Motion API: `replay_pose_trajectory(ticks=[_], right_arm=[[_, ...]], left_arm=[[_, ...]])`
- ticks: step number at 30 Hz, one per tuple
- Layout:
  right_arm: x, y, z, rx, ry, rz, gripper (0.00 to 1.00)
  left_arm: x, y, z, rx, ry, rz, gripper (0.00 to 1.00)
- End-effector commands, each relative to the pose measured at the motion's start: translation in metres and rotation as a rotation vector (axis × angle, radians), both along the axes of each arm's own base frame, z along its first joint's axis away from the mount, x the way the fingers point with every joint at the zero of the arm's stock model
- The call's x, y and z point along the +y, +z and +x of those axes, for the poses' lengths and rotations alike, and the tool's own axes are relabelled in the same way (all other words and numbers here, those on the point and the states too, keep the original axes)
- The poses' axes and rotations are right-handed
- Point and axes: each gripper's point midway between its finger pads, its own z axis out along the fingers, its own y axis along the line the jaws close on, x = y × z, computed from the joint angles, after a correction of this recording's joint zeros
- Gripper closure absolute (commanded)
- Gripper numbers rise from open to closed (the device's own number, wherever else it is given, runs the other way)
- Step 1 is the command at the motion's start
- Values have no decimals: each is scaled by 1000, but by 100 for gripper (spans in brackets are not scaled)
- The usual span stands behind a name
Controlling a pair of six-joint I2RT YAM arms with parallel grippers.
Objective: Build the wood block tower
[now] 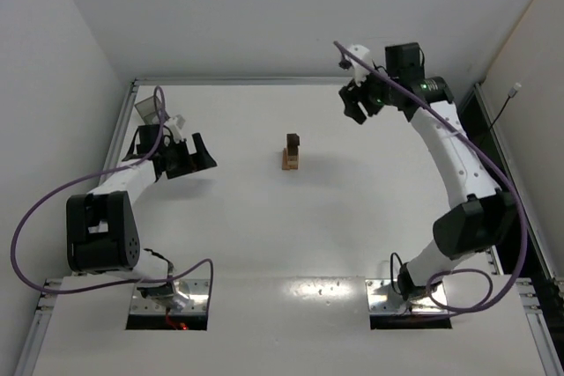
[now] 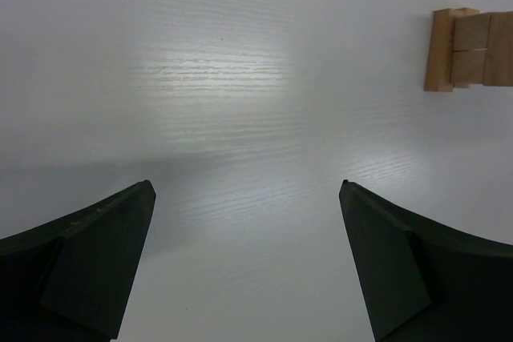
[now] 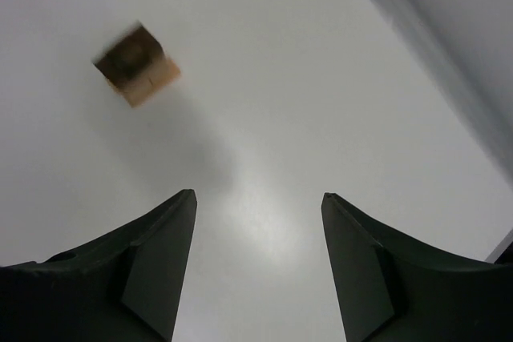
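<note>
The tower [image 1: 292, 152] stands in the middle of the white table, light tan blocks low and a dark brown piece on top. Its tan base shows at the right edge of the left wrist view [image 2: 471, 48]. It appears blurred in the right wrist view [image 3: 136, 65], seen from above. My left gripper [image 1: 199, 154] is open and empty, well to the left of the tower. My right gripper [image 1: 355, 103] is open and empty, raised to the far right of the tower. No loose blocks are in view.
A small dark translucent tray [image 1: 146, 110] sits at the table's far left corner, behind the left arm. White walls close the table on the left, back and right. Purple cables loop from both arms.
</note>
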Motion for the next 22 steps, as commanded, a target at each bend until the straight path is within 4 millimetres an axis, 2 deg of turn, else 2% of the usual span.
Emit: replay_pose_trajectory(ticks=[1,2,3,4,5,7,8,11,15,22], right_arm=[[-48,-79,-7,255,-257,79,39],[-68,-87,-9,276,-307,99,39],[-76,-111,-24,344,-323,97,39],[-82,-115,-25,340,-352,114,39],[-95,-129,-37,373,-404,131,39],[-102,-135,-41,361,-416,152,39],[-103,-142,-50,373,-427,169,39],[-109,-147,-52,343,-452,173,39],[-119,-142,-50,322,-490,196,39],[-121,-132,-45,309,-492,228,39]], left_arm=[[6,10,3,-39,-22,89,0],[8,10,3,-38,-15,96,0],[9,9,3,-37,-9,102,0],[7,10,1,-39,-13,110,0],[7,9,1,-43,-20,117,0],[8,11,2,-53,-20,142,0],[8,8,-1,-47,-27,147,0],[10,7,-1,-46,-20,155,0],[12,4,-1,-38,-21,167,0],[14,7,0,-52,-19,183,0]])
